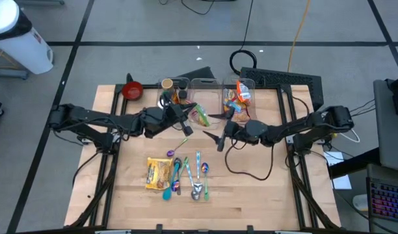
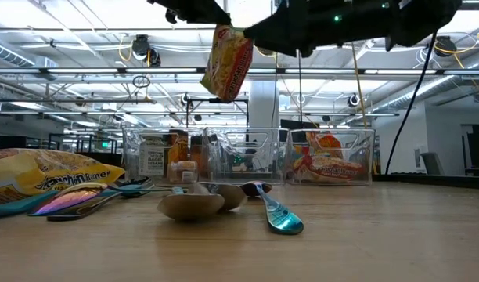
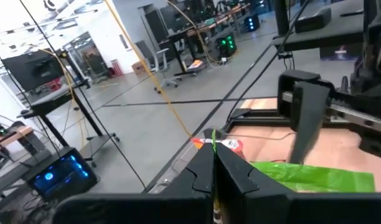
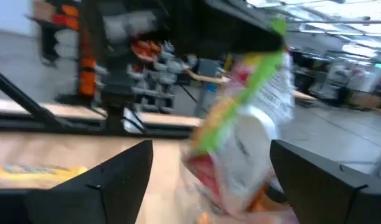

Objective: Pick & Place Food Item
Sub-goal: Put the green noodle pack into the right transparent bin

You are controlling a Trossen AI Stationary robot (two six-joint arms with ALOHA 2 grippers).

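Note:
My left gripper [image 1: 186, 122] is shut on a noodle packet with a green edge [image 1: 201, 116], high above the table's middle, just in front of the clear bins. In the low view the packet [image 2: 228, 63] hangs well above the table. My right gripper [image 1: 220, 139] is open and empty close to the packet's right. In the right wrist view its fingers stand apart [image 4: 210, 152] and the packet [image 4: 246, 124] hangs just ahead of them. A second, yellow noodle packet [image 1: 159, 173] lies flat on the table toward the near left. My left gripper pinches the packet's upper end [image 3: 210, 139] between its two fingers, right at an edge. The fingers come nearly level from the table's left. The packet hangs below the fingers, a little tilted, lifted clear of the table [image 2: 224, 35].
Three clear bins [image 1: 206, 90] stand in a row at the back, the left with bottles [image 1: 175, 93], the right with food packets [image 1: 238, 96]. A red bowl [image 1: 132, 90] sits at the back left. Several spoons [image 1: 188, 175] lie near the front. A black cable [image 1: 252, 170] loops at the right.

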